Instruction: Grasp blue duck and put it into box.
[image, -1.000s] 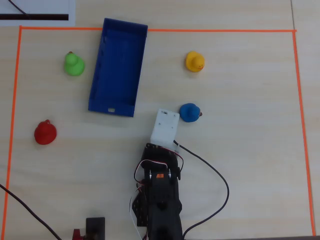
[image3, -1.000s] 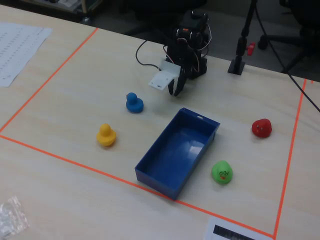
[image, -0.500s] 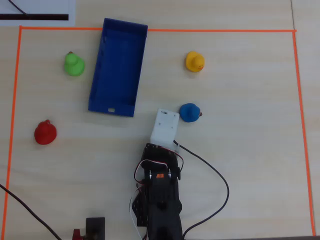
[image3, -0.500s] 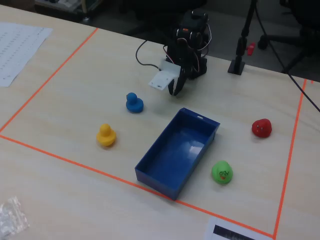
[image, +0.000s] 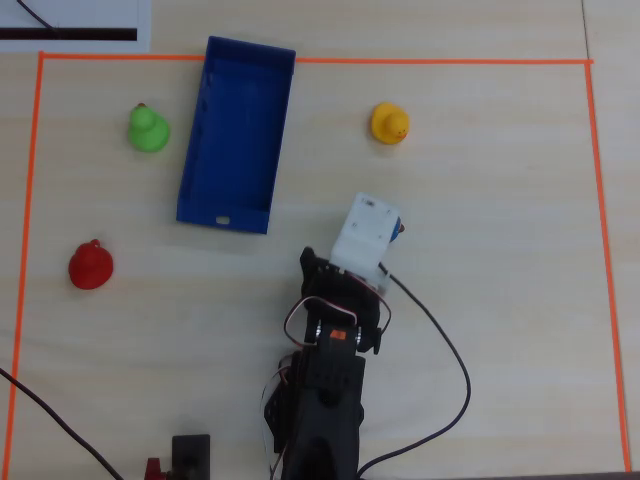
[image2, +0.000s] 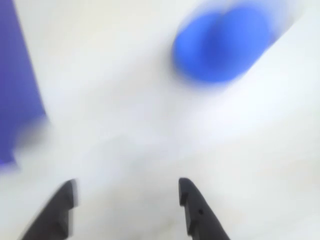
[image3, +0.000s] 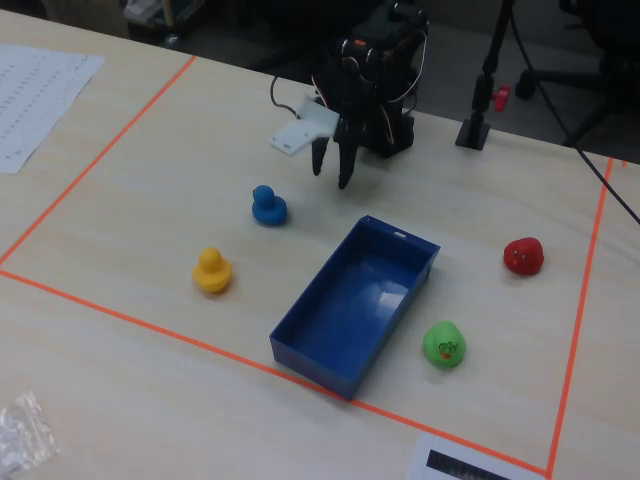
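Note:
The blue duck (image3: 268, 205) stands on the table, left of the box in the fixed view. It is a blurred blue blob at the upper right of the wrist view (image2: 222, 42). In the overhead view only a sliver of the duck (image: 403, 228) shows beside the white camera mount (image: 365, 232), which hides the fingers. My gripper (image3: 330, 177) hangs open and empty above the table, a little right of and behind the duck, not touching it. Its dark fingertips (image2: 186, 192) stand wide apart in the wrist view. The dark blue box (image3: 300, 345) lies empty; it also shows in the overhead view (image: 192, 170).
A yellow duck (image3: 211, 270), a green duck (image3: 444, 344) and a red duck (image3: 523, 255) stand around the box. Orange tape (image3: 150, 325) marks the work area. The arm's base and cables (image: 440, 340) sit at the table's edge.

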